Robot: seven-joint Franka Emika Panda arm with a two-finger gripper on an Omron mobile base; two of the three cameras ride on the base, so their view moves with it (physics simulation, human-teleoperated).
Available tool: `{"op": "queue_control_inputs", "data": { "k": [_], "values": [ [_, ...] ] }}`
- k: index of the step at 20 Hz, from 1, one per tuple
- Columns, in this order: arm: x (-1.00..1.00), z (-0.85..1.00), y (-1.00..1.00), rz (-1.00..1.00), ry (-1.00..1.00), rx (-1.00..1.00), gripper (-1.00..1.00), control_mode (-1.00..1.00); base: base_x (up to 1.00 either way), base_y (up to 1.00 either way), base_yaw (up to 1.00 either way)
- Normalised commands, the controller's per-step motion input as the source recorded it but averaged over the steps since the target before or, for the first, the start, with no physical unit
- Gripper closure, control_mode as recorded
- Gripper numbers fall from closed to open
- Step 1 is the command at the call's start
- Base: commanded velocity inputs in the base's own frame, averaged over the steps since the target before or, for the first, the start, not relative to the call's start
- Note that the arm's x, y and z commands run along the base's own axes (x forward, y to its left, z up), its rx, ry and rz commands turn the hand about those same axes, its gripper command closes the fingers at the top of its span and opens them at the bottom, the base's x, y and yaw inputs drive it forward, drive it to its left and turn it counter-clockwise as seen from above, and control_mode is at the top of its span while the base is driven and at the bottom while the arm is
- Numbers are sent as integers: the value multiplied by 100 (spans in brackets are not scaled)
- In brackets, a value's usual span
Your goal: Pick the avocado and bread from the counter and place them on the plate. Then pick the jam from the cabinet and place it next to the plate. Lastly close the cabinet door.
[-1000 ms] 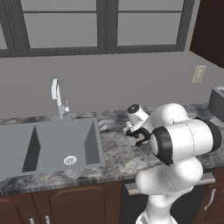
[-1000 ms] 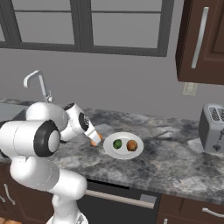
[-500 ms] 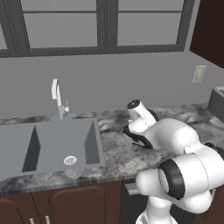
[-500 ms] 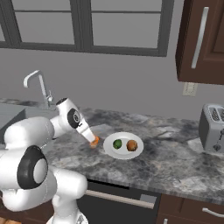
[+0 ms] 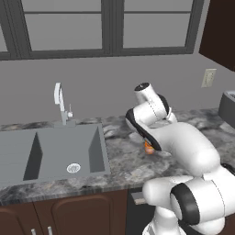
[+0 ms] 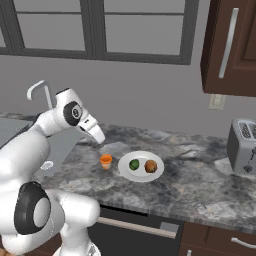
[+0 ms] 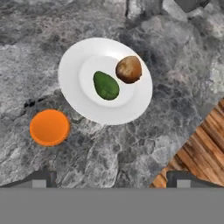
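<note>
Hand view: avocado (image 7: 106,85), bread (image 7: 128,69) on plate (image 7: 76,98); jam (image 7: 49,127) beside plate; gripper (image 7: 111,177) wide, empty.

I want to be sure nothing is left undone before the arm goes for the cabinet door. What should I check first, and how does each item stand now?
1. Avocado on the plate: ok.
2. Bread on the plate beside the avocado: ok.
3. Jam on the counter next to the plate, apart from its rim: ok.
4. End effector open and holding nothing, above the counter: ok.
5. Cabinet door shut: cannot tell; from the right base view its handle side shows, but not whether it sits flush.
6. Toaster away from the plate and jam: ok.
</note>
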Motion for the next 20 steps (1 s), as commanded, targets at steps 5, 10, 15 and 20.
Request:
{"op": "queue_control_inputs", "data": {
  "k": [5, 10, 15, 20],
  "values": [
    [-77, 30, 1, 32, 11, 0, -100, -100, 0, 0, 0],
    [-100, 1, 0, 39, 0, 4, -100, -100, 0, 0, 0],
    [-56, 57, 0, 25, -3, 27, -100, -100, 0, 0, 0],
    [-22, 74, 0, 19, -8, 31, -100, -100, 0, 0, 0]
  ]
}}
